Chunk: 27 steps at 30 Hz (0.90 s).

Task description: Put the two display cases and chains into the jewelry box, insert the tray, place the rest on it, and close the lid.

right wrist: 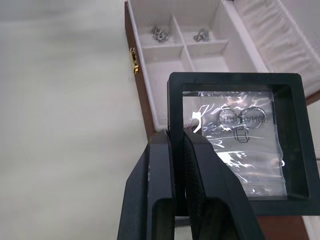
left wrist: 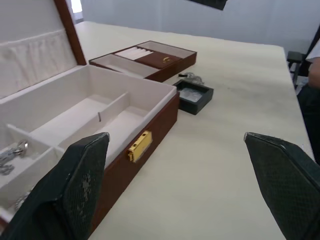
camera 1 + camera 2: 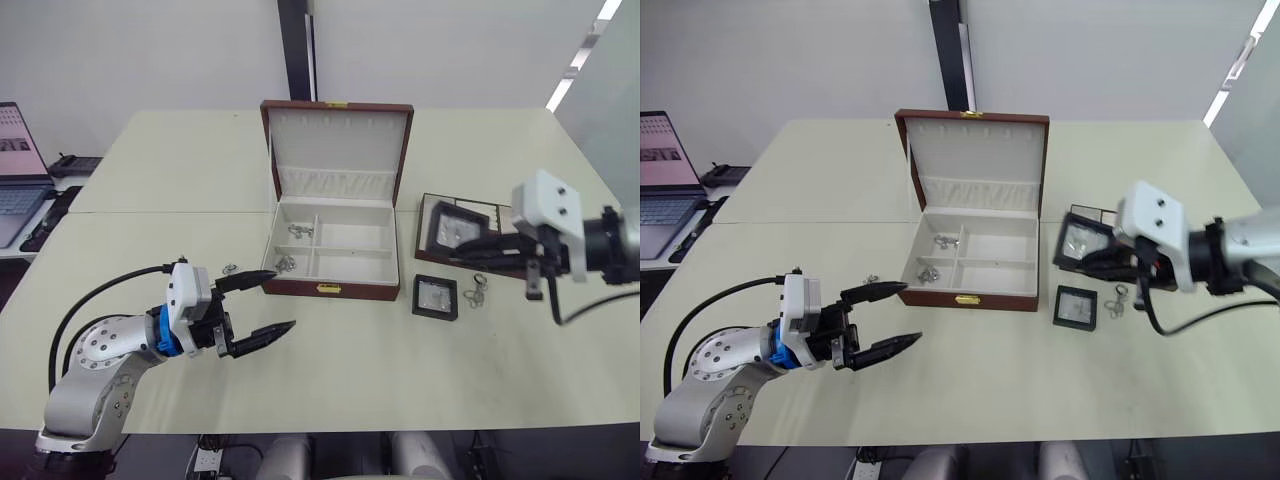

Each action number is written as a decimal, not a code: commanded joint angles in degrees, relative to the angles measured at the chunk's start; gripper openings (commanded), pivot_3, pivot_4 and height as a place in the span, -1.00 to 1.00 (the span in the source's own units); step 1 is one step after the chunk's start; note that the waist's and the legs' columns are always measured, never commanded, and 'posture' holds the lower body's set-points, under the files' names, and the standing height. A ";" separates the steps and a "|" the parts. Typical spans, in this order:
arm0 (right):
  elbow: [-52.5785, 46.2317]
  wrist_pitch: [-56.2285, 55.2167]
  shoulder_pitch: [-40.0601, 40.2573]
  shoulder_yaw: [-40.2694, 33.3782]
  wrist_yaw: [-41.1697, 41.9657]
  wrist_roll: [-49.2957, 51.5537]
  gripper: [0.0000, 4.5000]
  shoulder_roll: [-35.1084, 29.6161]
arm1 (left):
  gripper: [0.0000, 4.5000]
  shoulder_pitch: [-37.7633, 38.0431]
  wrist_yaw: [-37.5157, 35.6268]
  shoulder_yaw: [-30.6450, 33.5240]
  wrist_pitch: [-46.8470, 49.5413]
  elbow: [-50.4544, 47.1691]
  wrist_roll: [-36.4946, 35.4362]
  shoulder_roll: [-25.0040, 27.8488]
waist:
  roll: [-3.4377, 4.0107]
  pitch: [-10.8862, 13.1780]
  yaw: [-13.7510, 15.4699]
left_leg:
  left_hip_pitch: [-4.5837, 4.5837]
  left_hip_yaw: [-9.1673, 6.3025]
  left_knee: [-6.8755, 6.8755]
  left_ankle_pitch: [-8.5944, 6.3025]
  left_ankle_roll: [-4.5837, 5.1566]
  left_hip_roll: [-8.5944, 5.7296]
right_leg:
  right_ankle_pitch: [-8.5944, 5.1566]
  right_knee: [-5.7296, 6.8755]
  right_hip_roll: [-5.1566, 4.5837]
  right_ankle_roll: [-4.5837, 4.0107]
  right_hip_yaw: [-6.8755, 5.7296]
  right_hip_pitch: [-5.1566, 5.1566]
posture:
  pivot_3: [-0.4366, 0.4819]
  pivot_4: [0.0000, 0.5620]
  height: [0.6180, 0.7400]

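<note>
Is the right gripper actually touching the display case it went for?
Touching. In the right wrist view the right gripper has its jaws shut on the black frame edge of the display case, with no gap showing.

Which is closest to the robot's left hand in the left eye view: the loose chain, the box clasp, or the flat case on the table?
From the left hand:
1. Loose chain, beside the box's left front corner.
2. Box clasp, front middle.
3. Flat case, right of the box.

Your jewelry box (image 3: 333, 255) sits mid-desk (image 3: 400, 370), lid (image 3: 338, 150) up behind it, chains (image 3: 290, 264) in its left compartments. Right of it lies the tray (image 2: 145, 58) (one display case (image 3: 436, 297) in front, more chains (image 3: 474, 294) beside that).
</note>
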 commanded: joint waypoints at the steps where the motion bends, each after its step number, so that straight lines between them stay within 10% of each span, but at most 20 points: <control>1: 2.89 0.94 -6.95 6.03 -0.03 -2.81 -1.00 3.10 | 1.00 1.11 2.66 1.74 1.53 -3.40 -0.77 -0.01 | -0.01 0.01 -0.01 | -0.02 0.00 -0.01 0.01 -0.01 -0.01 | 0.02 -0.04 0.00 0.02 0.00 -0.01 | -0.05 -0.47 1.00; 27: 48.54 -22.98 -27.88 28.30 6.05 -30.79 -1.00 33.75 | 1.00 1.03 8.70 3.47 6.88 -6.08 -0.47 0.46 | 0.02 0.03 -0.19 | -0.15 -0.16 -0.02 0.10 -0.18 -0.01 | 0.16 0.03 -0.01 -0.11 0.11 -0.40 | -0.05 -0.47 1.00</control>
